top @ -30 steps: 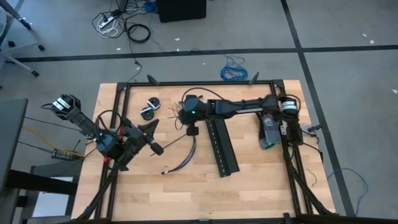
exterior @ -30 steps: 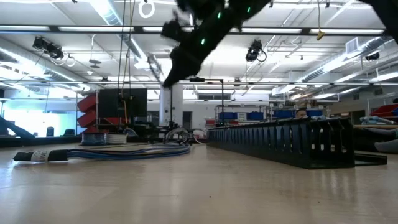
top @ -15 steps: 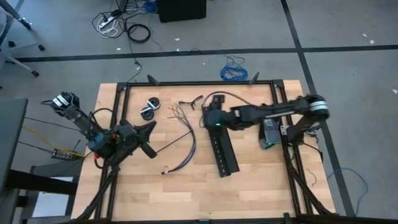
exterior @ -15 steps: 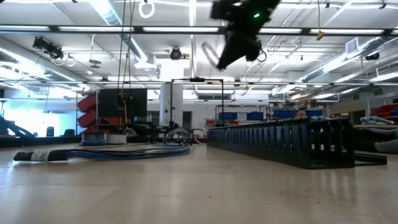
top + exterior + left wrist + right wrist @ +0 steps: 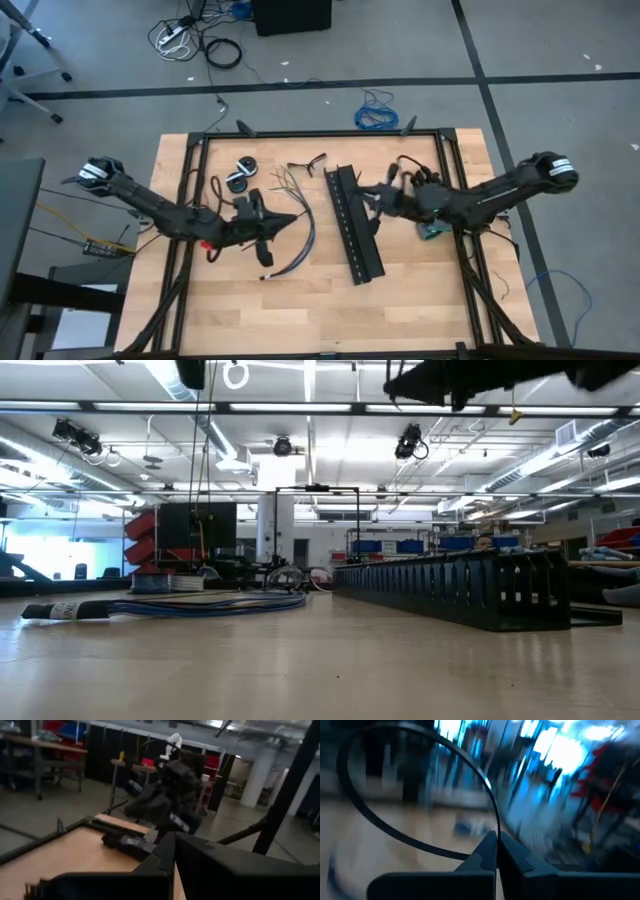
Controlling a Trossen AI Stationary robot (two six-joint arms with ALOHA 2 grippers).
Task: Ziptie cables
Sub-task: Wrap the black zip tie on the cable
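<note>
I have both arms stretched high over the table (image 5: 420, 300) in the high view. My left gripper (image 5: 283, 218) sits left of centre, fingers pressed together with nothing between them; the left wrist view shows the two dark fingers (image 5: 170, 851) meeting in a closed point. From overhead its tip looks just beside the cables (image 5: 300, 245), the bundle of thin wires that curves from the splayed ends near upper centre down toward lower centre of the frame. The tip is well above them, not touching them.

My right gripper (image 5: 372, 195) is right of centre, over the upper part of the wide black perforated strip (image 5: 352, 228) that runs slantwise down the middle. In the right wrist view its fingers (image 5: 492, 851) are pinched onto a ziptie (image 5: 395, 827), a thin black strip that arcs up and around in a loop ahead of the fingertips.

In the low view the cables (image 5: 210, 603) lie flat on the table at the left, and the perforated strip (image 5: 450, 588) stands as a long dark wall at the right. Two small black round reels (image 5: 242, 172) sit near the upper left of the table, and a coiled blue cable (image 5: 376, 112) lies on the floor beyond the far edge.
</note>
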